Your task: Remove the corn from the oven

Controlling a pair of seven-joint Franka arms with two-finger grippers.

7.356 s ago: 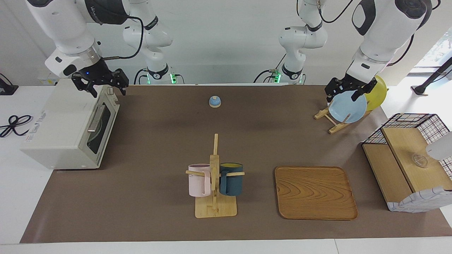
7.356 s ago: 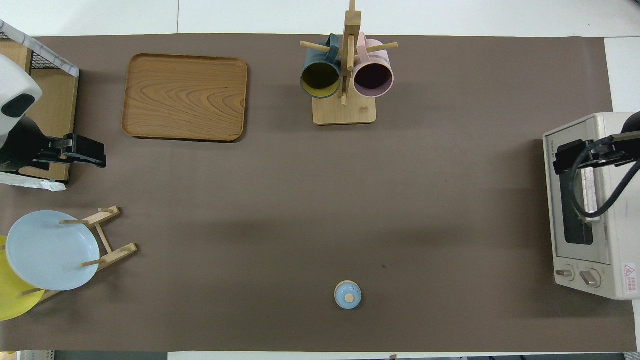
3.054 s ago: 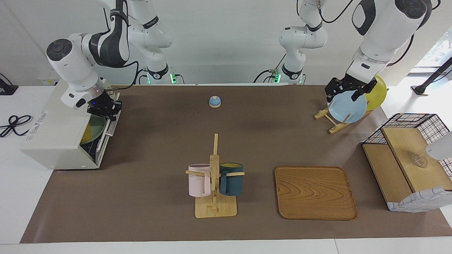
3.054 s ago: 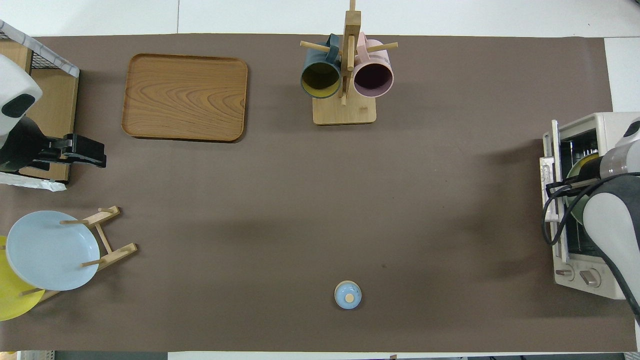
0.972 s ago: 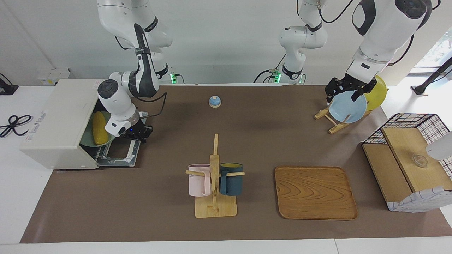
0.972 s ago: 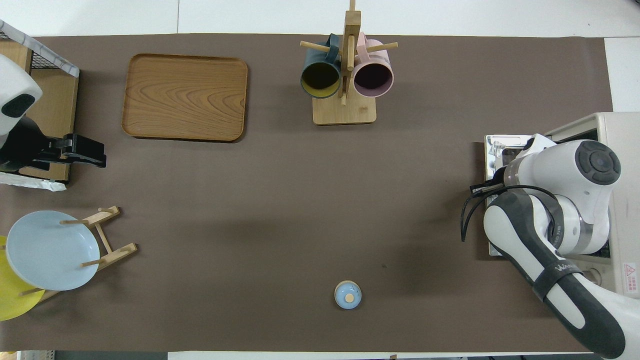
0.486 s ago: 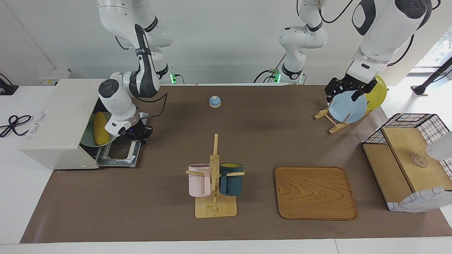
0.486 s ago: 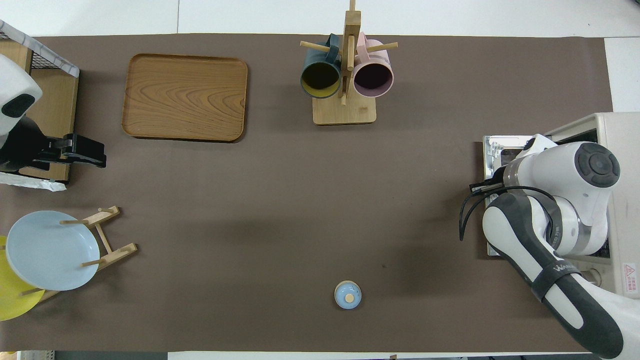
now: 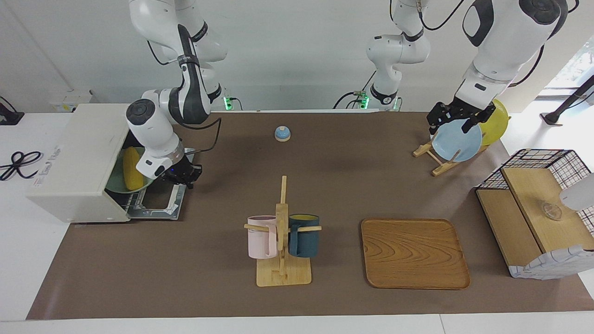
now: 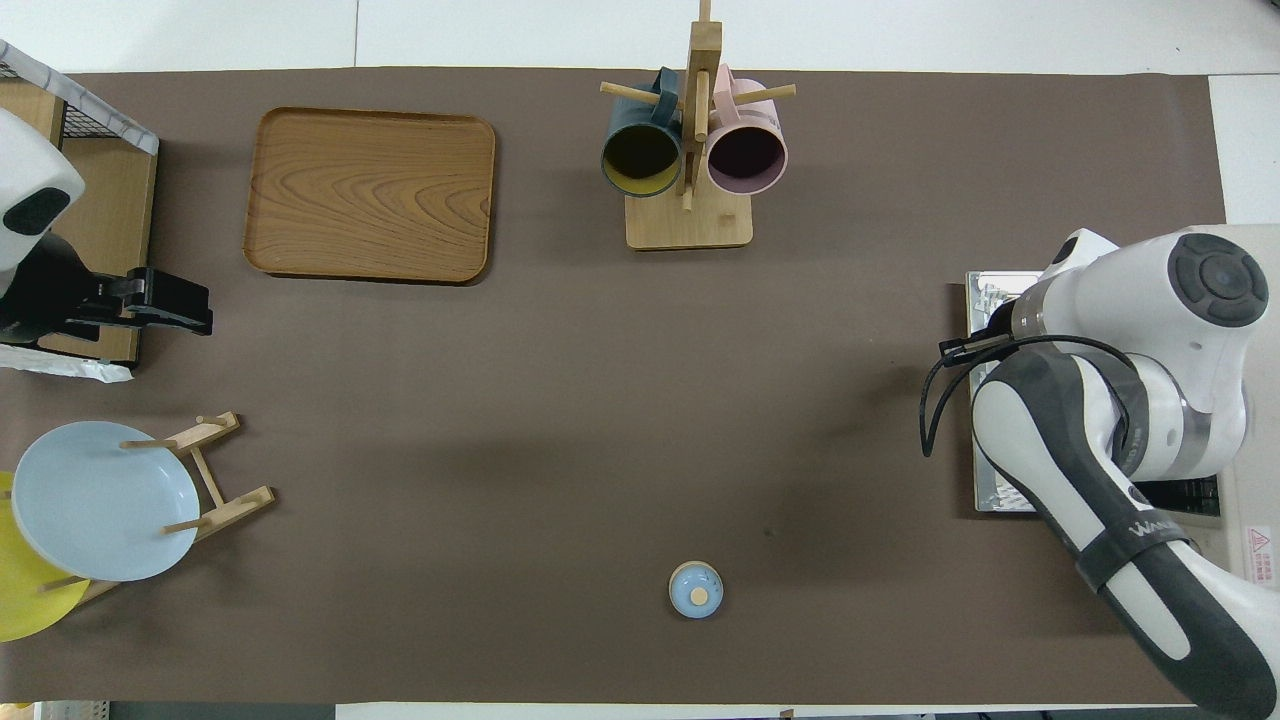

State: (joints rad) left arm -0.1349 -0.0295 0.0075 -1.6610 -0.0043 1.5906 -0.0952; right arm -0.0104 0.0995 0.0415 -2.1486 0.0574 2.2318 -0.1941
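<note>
The cream-white oven (image 9: 79, 162) stands at the right arm's end of the table, its door (image 9: 160, 204) lying flat open. Inside, the yellow corn (image 9: 131, 168) rests on a green plate (image 9: 121, 186) on the rack. My right gripper (image 9: 182, 174) is shut low at the door's outer handle edge; whether it grips the handle does not show. In the overhead view the right arm covers the corn, and only the door's edge (image 10: 988, 292) and the oven's panel (image 10: 1260, 555) show. My left gripper (image 9: 452, 126) (image 10: 205, 308) waits open beside the plate rack.
A mug rack (image 9: 281, 241) with a pink and a dark blue mug stands mid-table, beside a wooden tray (image 9: 414, 253). A small blue bell (image 9: 282, 133) sits near the robots. A plate rack with a blue plate (image 9: 457, 141) and a wire-and-wood shelf (image 9: 533, 208) stand at the left arm's end.
The oven door, shut at first, has been pulled down flat by my right gripper. Over the last second the right wrist has risen slightly. The left arm has not moved.
</note>
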